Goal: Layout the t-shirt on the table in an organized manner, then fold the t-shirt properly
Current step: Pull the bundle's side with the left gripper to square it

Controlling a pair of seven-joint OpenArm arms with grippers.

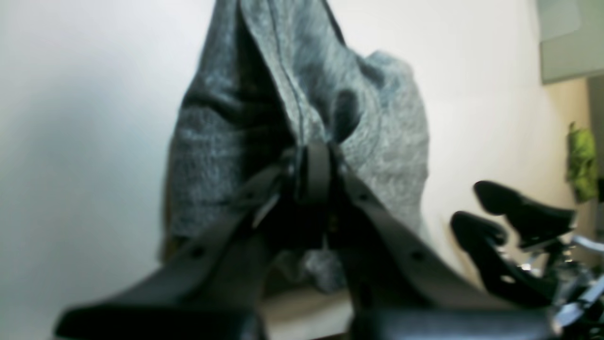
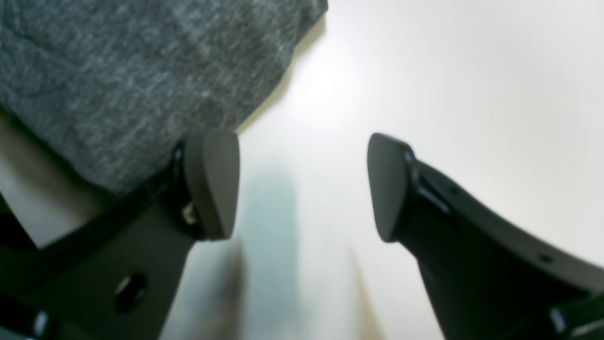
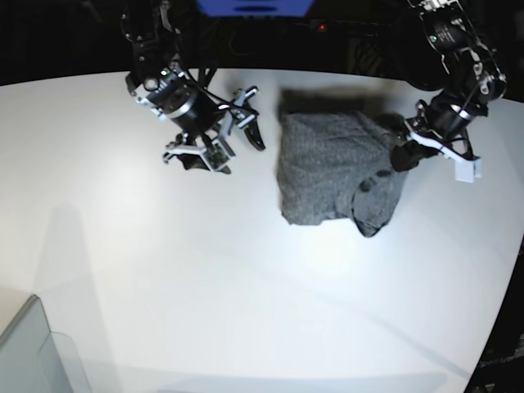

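The table (image 3: 164, 270) was big, white and shiny, with dark all around behind it and a see-through grey bin corner (image 3: 37, 352) at its near edge.

The left gripper (image 1: 314, 165) was pinched shut on a bunch of the t-shirt (image 3: 327, 176). In the left wrist view its two fingers met on the grey cloth, and the cloth puffed up and away from them in folds. In the base view this claw sat at the shirt's far-right side, right where the cloth bulged into a dark lump.

The right gripper (image 2: 302, 186) stood wide open and held nothing. In the right wrist view only bare white table showed between its two pads. The edge of the grey shirt lay just past one finger, off to that side, not between the two.

The shirt was a crumpled heap in the middle of the back part of the table. It was not spread out at all. It ran longer from the back of the table toward the front than from side to side.

So the shirt lay between the two arms. The left one already had its side. The right one was near the other side, with a strip of white table between. I think it needed to reach sideways toward the shirt's edge, so both could pull it flat.
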